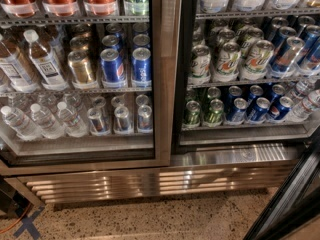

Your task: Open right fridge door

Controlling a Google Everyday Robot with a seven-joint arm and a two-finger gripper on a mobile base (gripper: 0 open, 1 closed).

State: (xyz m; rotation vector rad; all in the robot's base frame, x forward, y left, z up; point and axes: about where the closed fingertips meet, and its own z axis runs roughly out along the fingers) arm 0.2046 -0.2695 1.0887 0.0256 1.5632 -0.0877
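Observation:
The right fridge door [292, 196] stands swung out toward me. Only its lower part shows, as a dark slanted frame crossing the bottom right corner. The right compartment [240, 74] is uncovered, with a black rim [178, 84] on its left side and shelves of green, silver and blue cans. A steel sill [235, 155] runs along its bottom. My gripper is out of view in the camera view, and no part of the arm shows.
The left door [162, 74] is closed, steel-framed, with water bottles, gold and blue cans behind its glass. A steel louvred grille [150, 181] runs under both compartments. Speckled floor [150, 219] lies in front, with blue tape [27, 224] and an orange cable at the bottom left.

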